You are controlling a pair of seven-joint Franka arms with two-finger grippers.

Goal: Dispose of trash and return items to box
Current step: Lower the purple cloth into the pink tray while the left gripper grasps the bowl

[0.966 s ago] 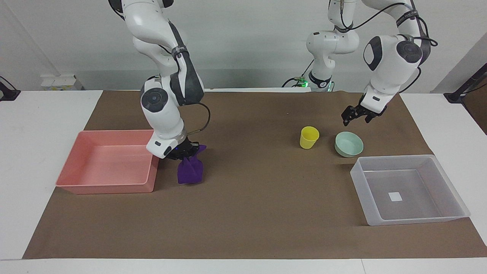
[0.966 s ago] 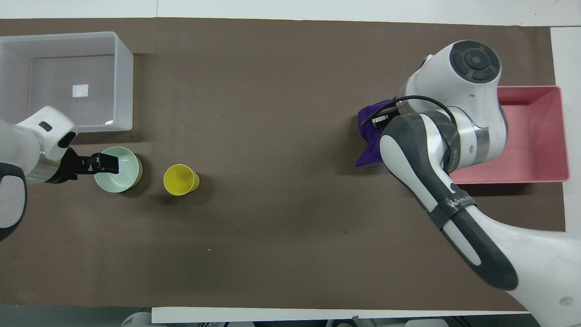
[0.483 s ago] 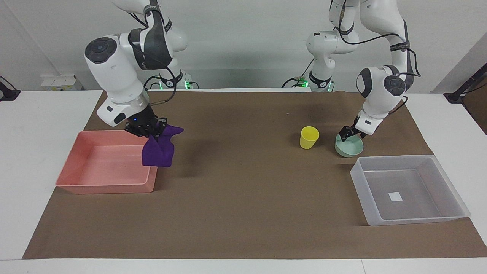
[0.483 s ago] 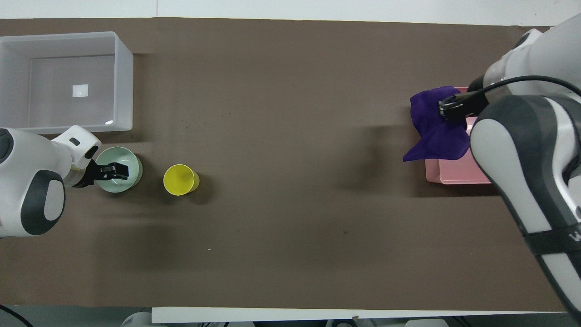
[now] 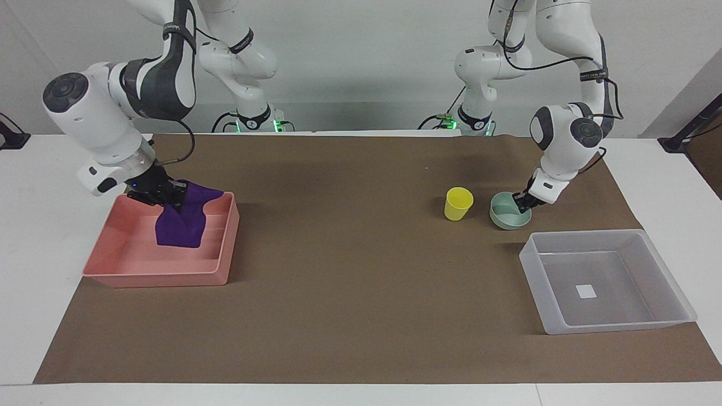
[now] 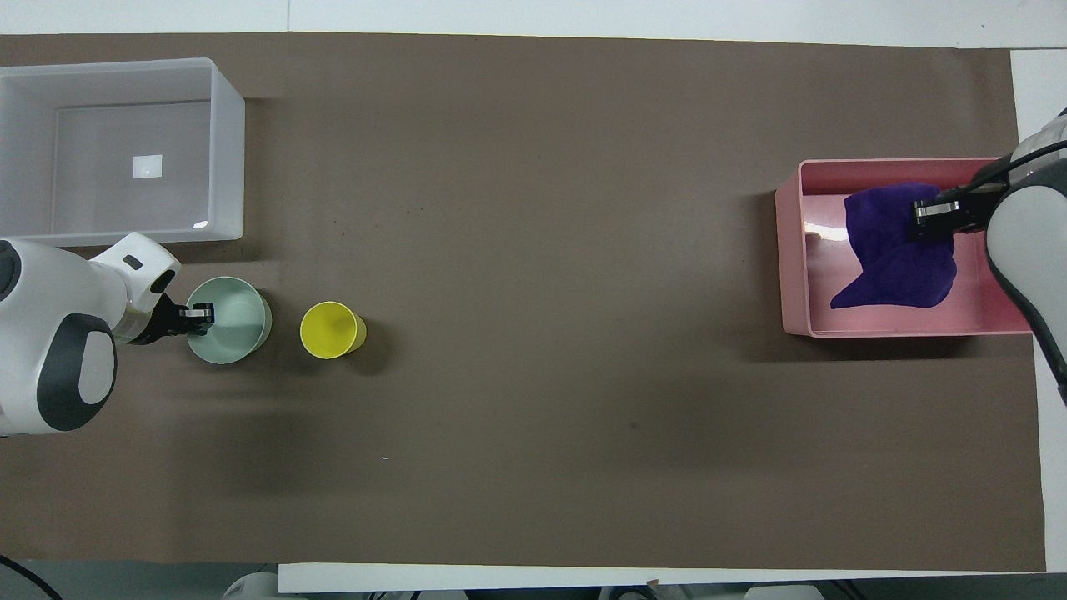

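Since the earlier frame, the right gripper, clenched on the crumpled purple cloth rag, swung over the pink rectangular plastic tray at the facing view's left. Next, I judge, it releases there. At right, the left gripper has dropped to the pale mint-green round bowl's rim; its grip I cannot tell.

Setting: robotics laboratory. Evidence: two white jointed robot arms mounted at one edge of a white table; brown paper sheet laid as a work surface; black cables on the arms; green indicator lights at the bases; plain pale wall.
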